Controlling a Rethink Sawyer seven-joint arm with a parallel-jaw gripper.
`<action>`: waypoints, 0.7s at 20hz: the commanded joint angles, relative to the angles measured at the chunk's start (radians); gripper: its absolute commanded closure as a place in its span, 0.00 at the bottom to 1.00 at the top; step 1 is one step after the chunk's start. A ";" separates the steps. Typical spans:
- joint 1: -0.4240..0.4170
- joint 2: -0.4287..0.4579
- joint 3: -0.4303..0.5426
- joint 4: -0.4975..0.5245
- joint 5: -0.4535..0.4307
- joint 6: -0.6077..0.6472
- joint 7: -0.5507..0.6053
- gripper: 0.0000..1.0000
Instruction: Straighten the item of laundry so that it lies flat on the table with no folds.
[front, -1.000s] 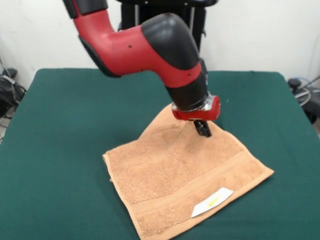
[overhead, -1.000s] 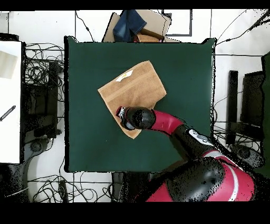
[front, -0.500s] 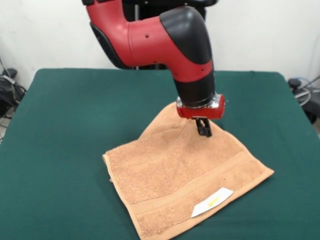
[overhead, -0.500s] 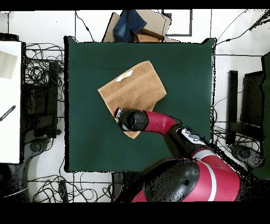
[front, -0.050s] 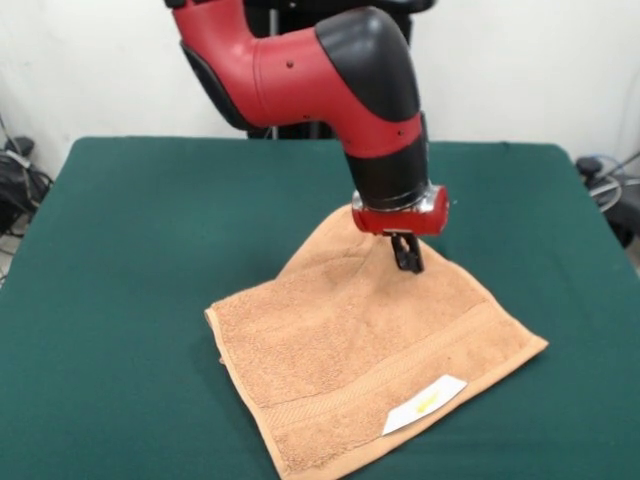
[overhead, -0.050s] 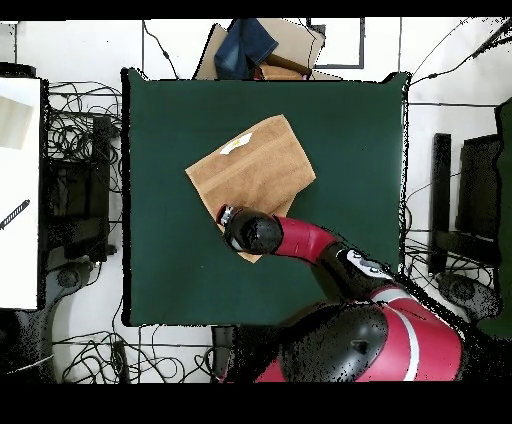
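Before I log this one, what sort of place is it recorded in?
Most likely a robotics lab. A green-topped table stands among tangled cables on a tiled floor, with a red and black robot arm over an orange-tan towel, and a cardboard box beside the table.

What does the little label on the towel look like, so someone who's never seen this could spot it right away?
Start at the dark green table and find the orange-tan towel spread on it. In the front view, look along the towel's near edge, away from the end effector. The label is a small white strip with yellow print, the only white patch on the cloth.
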 joint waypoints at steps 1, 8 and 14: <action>0.058 0.077 0.125 0.050 0.082 -0.128 0.243 1.00; 0.158 -0.106 0.006 0.056 0.143 0.063 0.222 1.00; 0.137 -0.231 -0.001 0.111 0.184 0.156 0.186 1.00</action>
